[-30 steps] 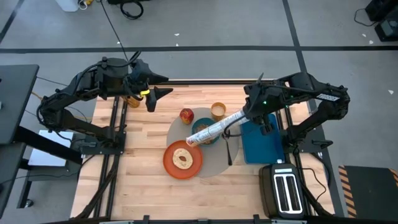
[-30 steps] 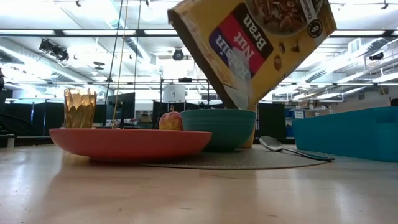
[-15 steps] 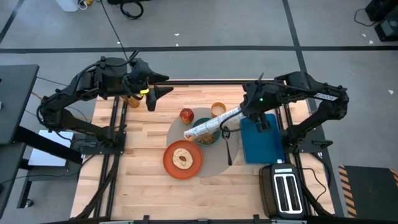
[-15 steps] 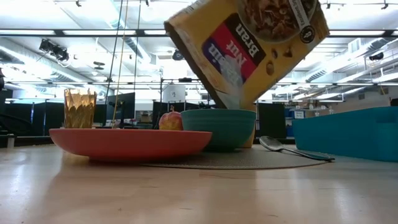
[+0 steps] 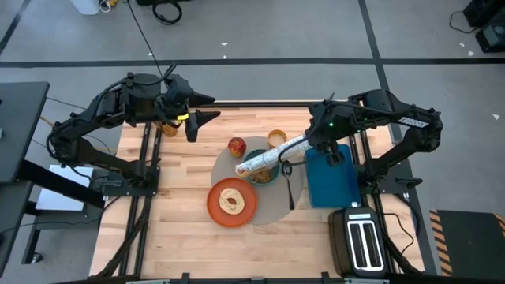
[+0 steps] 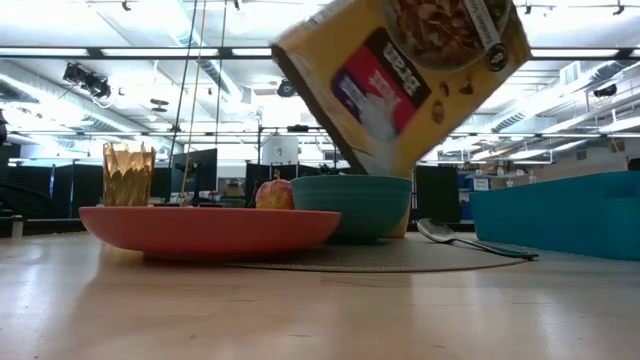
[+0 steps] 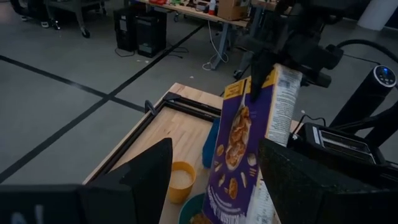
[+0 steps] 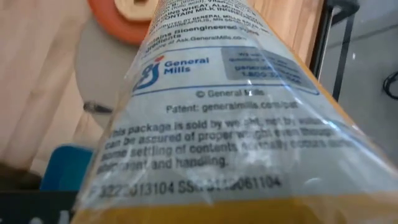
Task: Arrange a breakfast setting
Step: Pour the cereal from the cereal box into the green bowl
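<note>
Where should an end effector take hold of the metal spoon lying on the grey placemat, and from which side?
Grip the metal spoon at the middle of its thin handle, coming straight down from above. It lies flat on the round grey placemat beside the blue rectangular tray, so the fingers should close across the handle's width, clear of the teal bowl.

Cereal box [image 5: 269, 160] tilted above mat; blue tray [image 5: 331, 183] right; black toaster [image 5: 362, 242] at near-right corner

Wood table [image 5: 181, 189]; glossy cardboard cereal box [image 6: 400, 75]; metal spoon [image 6: 470, 240].
</note>
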